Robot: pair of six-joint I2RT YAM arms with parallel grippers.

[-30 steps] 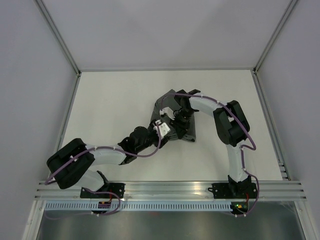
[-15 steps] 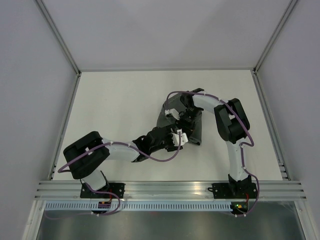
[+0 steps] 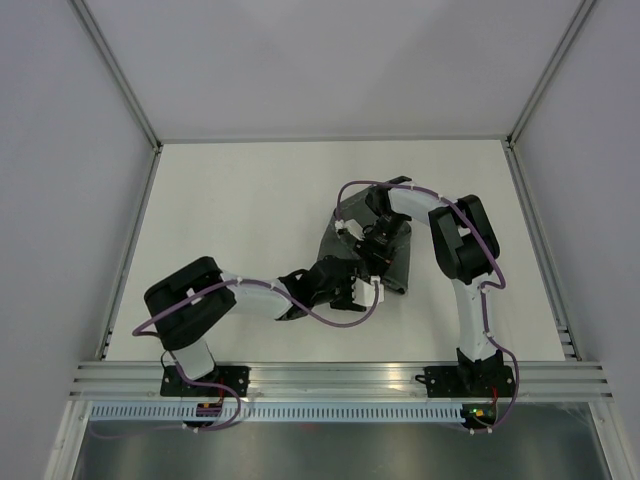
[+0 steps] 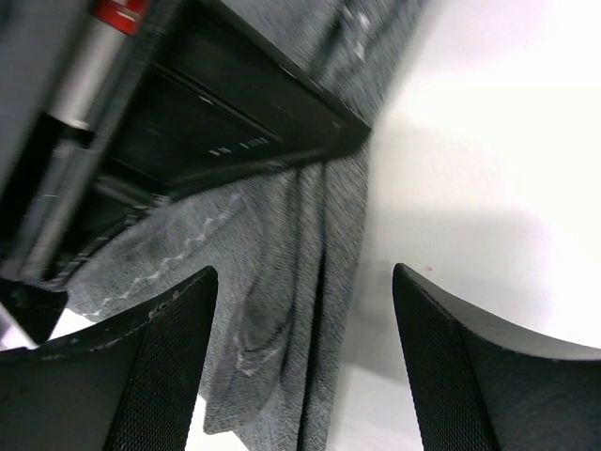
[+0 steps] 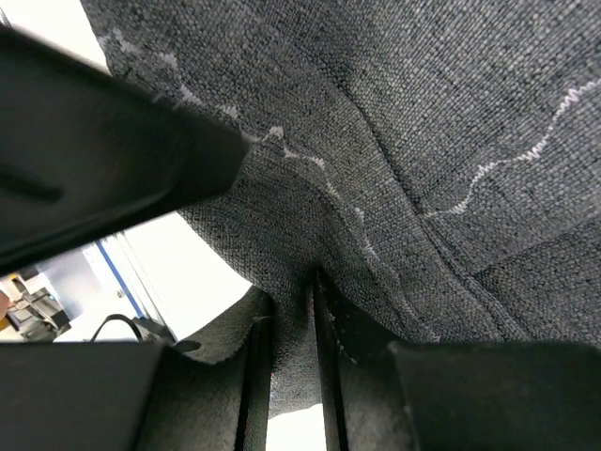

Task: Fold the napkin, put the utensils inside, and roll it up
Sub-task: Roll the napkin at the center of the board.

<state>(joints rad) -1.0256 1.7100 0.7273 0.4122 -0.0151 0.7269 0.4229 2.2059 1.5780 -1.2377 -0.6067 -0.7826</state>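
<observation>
The dark grey napkin lies bunched on the white table, right of centre, with a thin light stitched line along its edge. My right gripper is over it, and in the right wrist view its jaws are shut on a raised fold of the napkin. My left gripper is at the napkin's near edge. In the left wrist view it is open, with a folded edge of the napkin lying between its fingers. No utensils show in any view.
The bare white tabletop extends left and behind the napkin. Metal frame posts and grey walls bound the table. The right arm's dark wrist body hangs close over the napkin just ahead of my left gripper.
My left arm has swung right along the napkin's near edge. The right gripper has drawn the cloth a little right and nearer, but the napkin's outline is about the same.
</observation>
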